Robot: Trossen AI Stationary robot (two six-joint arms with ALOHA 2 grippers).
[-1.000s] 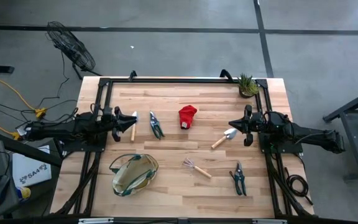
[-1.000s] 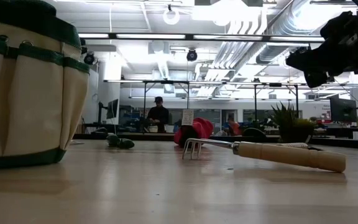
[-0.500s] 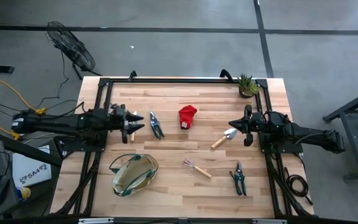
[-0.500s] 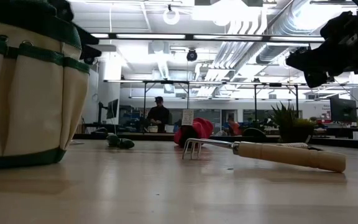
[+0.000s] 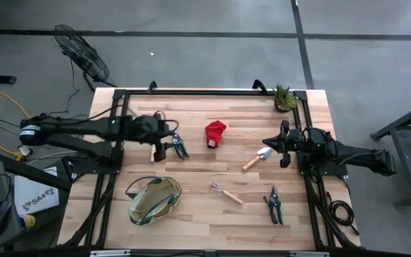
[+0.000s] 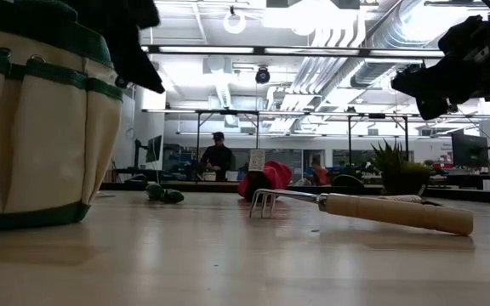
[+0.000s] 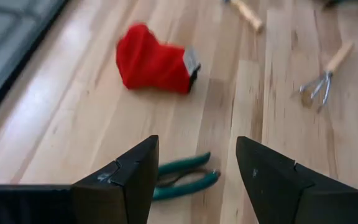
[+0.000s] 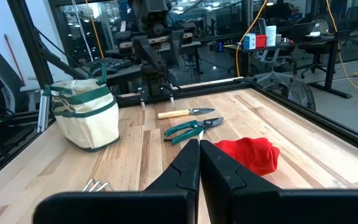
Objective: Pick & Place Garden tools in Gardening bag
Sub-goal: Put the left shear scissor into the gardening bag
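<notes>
The beige gardening bag [image 5: 153, 198] stands near the table's front left. My left gripper [image 7: 196, 142] hangs open above the table, tipped down over a pair of green-handled pruners [image 7: 182, 180], touching nothing. A wooden-handled trowel [image 8: 185, 113] lies beside those pruners. The red cloth [image 5: 215, 133] lies mid-table, with a second trowel [image 5: 257, 158] to its right. The claw rake [image 5: 225, 191] and a second pair of pruners [image 5: 274, 205] lie nearer the front. My right gripper [image 8: 199, 152] waits shut at the table's right side, level and off the table.
A small potted plant [image 5: 285, 98] stands at the far right corner. A black frame [image 5: 191, 92] runs along the table's edges. Bare wood lies between the bag and the rake. People sit in the room beyond the far edge.
My left gripper has moved from the table's left side toward its middle, from over the trowel to over the pruners. It has tipped from level to pointing downward, and its fingers stand wider apart. No tool has moved.
</notes>
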